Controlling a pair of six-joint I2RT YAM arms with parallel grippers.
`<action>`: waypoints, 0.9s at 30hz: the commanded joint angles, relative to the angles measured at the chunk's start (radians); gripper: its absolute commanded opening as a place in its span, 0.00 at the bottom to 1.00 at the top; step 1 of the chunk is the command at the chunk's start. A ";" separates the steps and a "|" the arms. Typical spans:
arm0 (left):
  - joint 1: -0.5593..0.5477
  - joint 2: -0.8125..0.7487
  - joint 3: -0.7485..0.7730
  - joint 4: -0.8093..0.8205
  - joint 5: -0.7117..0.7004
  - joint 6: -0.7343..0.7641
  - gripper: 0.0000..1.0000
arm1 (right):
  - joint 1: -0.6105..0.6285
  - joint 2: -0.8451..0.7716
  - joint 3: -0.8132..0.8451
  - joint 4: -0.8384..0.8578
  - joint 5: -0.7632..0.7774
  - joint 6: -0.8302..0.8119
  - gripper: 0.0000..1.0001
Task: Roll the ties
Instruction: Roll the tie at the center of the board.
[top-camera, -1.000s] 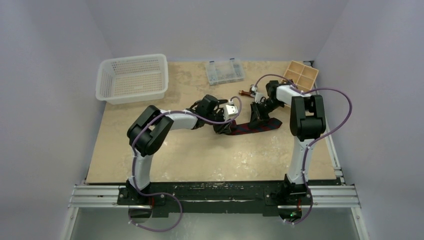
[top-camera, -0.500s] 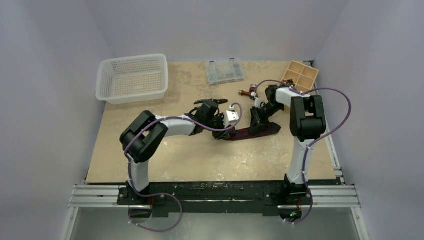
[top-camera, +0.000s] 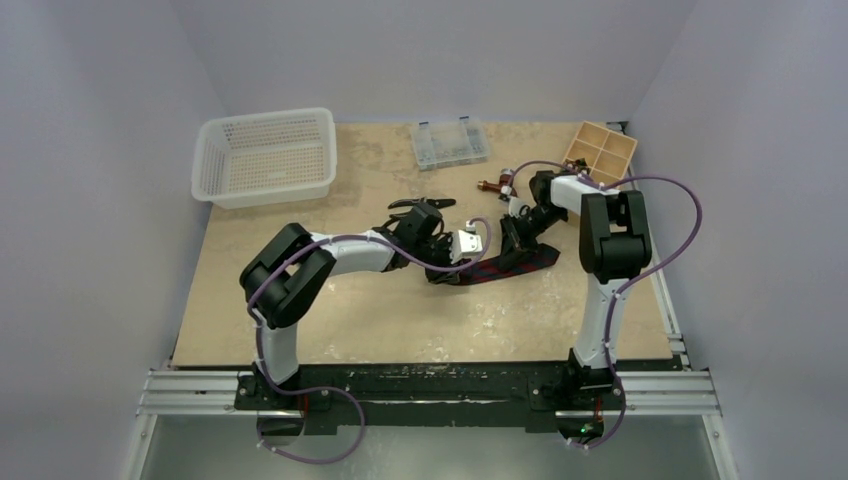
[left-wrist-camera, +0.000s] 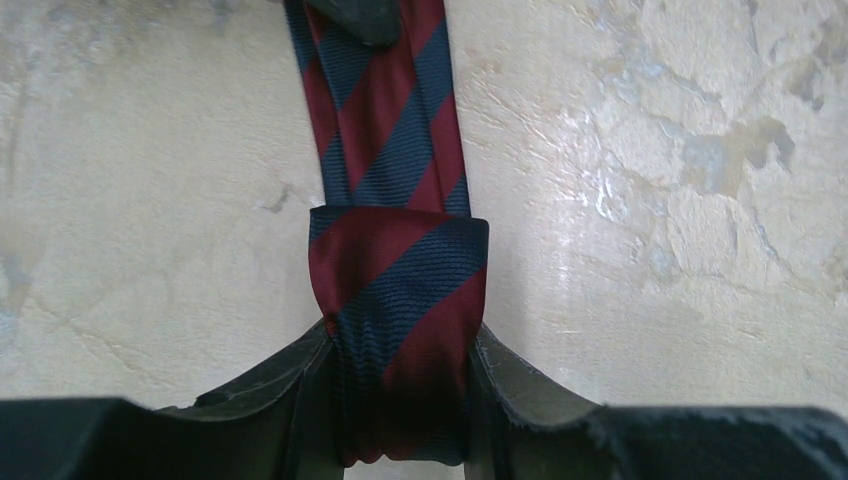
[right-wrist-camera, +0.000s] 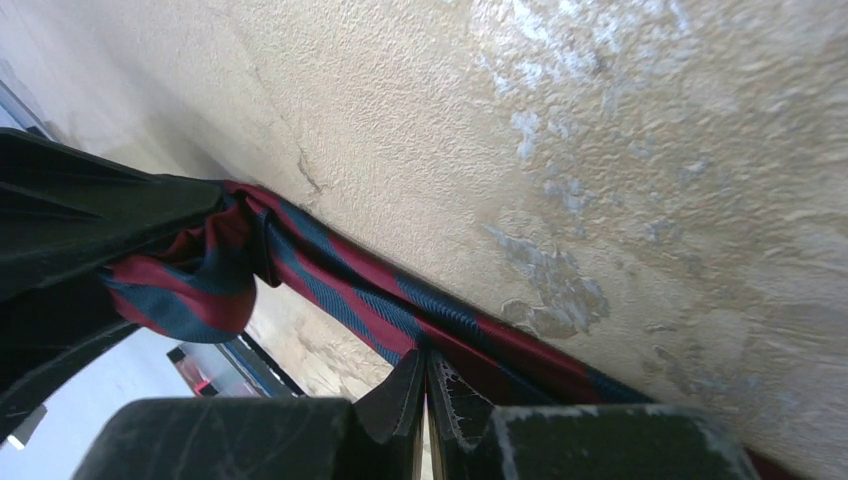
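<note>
1. The long, soft fabric necktie (top-camera: 505, 262), navy with dark red diagonal stripes, lies a little right of the worktop's middle. One end is wound into a short roll, and the rest runs as a flat strip toward the right edge.
2. My left gripper (left-wrist-camera: 400, 365) stands partly open. Its two fingers are clamped on the sides of the rolled end, and the roll fills the gap between them.
3. My right gripper (right-wrist-camera: 425, 378) is closed, finger against finger. Its tips touch the flat strip farther along from the roll. I cannot tell whether any cloth is nipped between them.
4. Black-handled pliers (top-camera: 440, 202) lie just beyond my left wrist, toward the far edge. A small brown object (top-camera: 489, 185) sits near my right arm.
5. A white plastic mesh basket (top-camera: 265, 155) is in the far left corner, and a clear plastic compartment box (top-camera: 449, 143) stands at the far edge. A wooden divided tray (top-camera: 601, 152) is in the far right corner. All three are well apart from the necktie.
6. Bare beige worktop (top-camera: 400, 320) stretches from the necktie to the near edge and out toward the left edge.
</note>
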 joint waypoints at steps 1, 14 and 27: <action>-0.020 0.047 0.021 -0.269 -0.106 0.127 0.03 | -0.011 0.024 -0.024 0.081 0.273 -0.076 0.07; -0.029 0.191 0.111 -0.418 -0.285 0.116 0.00 | -0.052 -0.151 0.091 -0.077 0.062 -0.134 0.33; -0.040 0.194 0.111 -0.418 -0.288 0.128 0.00 | -0.109 -0.130 0.095 -0.005 0.273 -0.094 0.51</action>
